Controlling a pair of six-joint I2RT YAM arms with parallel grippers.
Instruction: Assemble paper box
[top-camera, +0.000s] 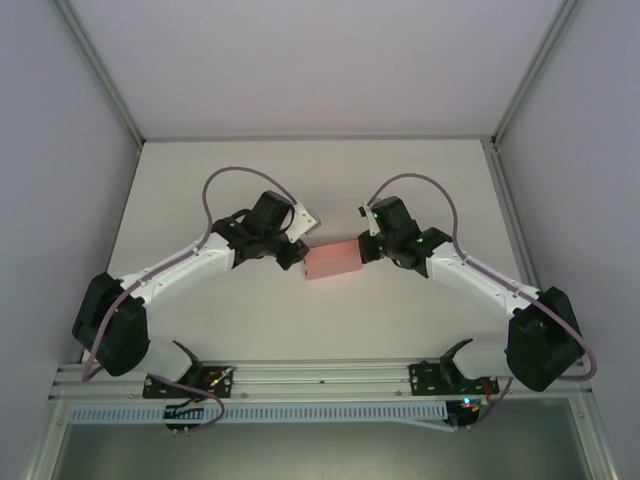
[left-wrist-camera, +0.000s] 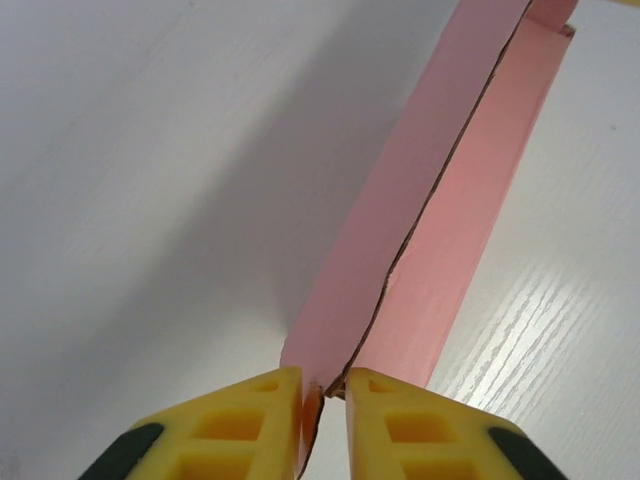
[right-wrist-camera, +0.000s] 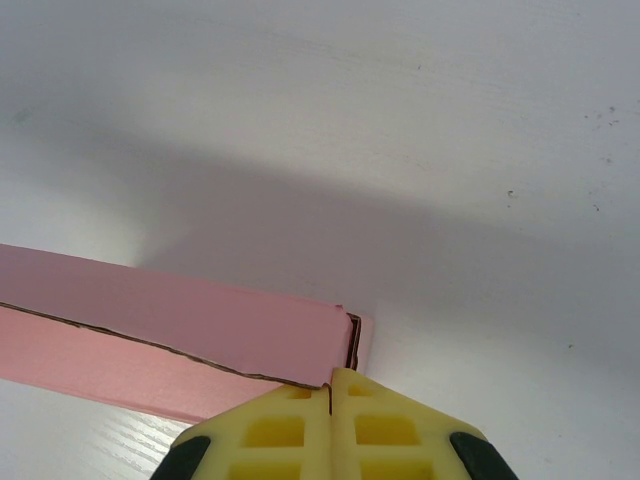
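- While the left gripper (left-wrist-camera: 323, 388) pinched one end of the paper box (top-camera: 333, 260), the right gripper (right-wrist-camera: 330, 388) was clamped on the other end.
- The box stretched between them over the middle of the table (top-camera: 300, 180).
- Plain pale walls (top-camera: 50, 150) enclosed the white tabletop.

No readable text, label, brand, number or sign anywhere in view.
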